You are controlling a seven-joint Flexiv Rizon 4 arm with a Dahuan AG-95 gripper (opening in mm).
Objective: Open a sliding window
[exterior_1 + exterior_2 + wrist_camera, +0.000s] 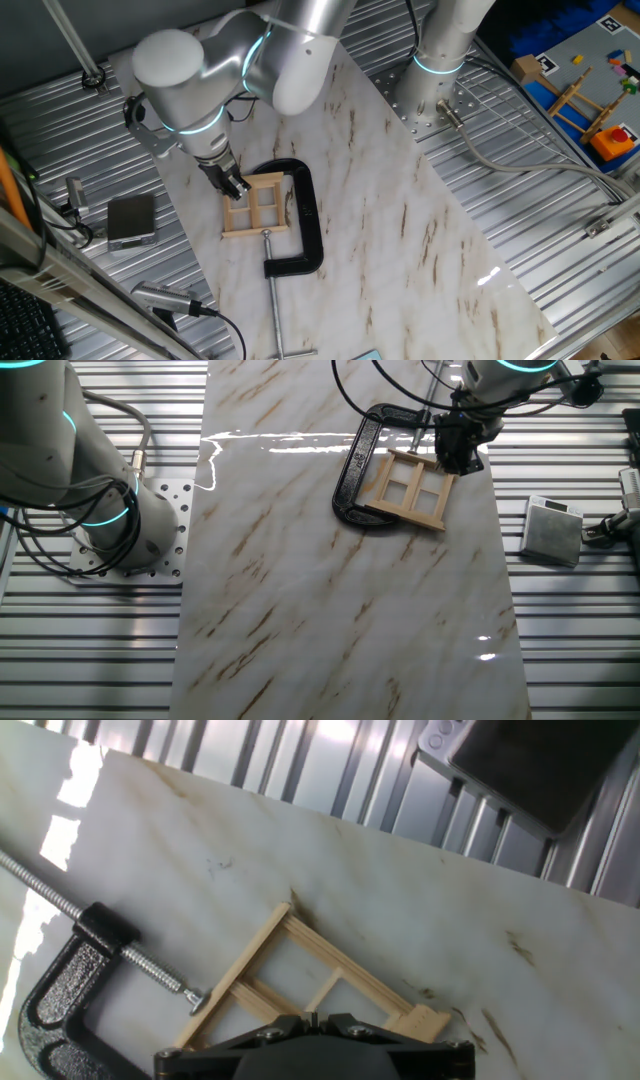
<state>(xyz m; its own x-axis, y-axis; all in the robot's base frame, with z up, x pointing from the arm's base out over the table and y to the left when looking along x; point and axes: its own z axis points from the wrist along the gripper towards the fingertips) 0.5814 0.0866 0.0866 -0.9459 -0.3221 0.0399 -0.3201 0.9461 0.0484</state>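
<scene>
Window [256, 205] lies flat on the worktop [400, 220], sitting inside the clamp [300, 215], whose screw touches its frame. Tool [232, 185] is right at the window's edge.

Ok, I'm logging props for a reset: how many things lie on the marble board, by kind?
Wooden sliding window: 1
Black C-clamp: 1
Light-blue object: 1
Total: 3
The grey box sits off the board, on the ribbed metal.

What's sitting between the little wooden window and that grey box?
Only the end effector, at the sliding window's edge; otherwise bare marble, then ribbed metal up to the grey box, per one fixed view.
</scene>
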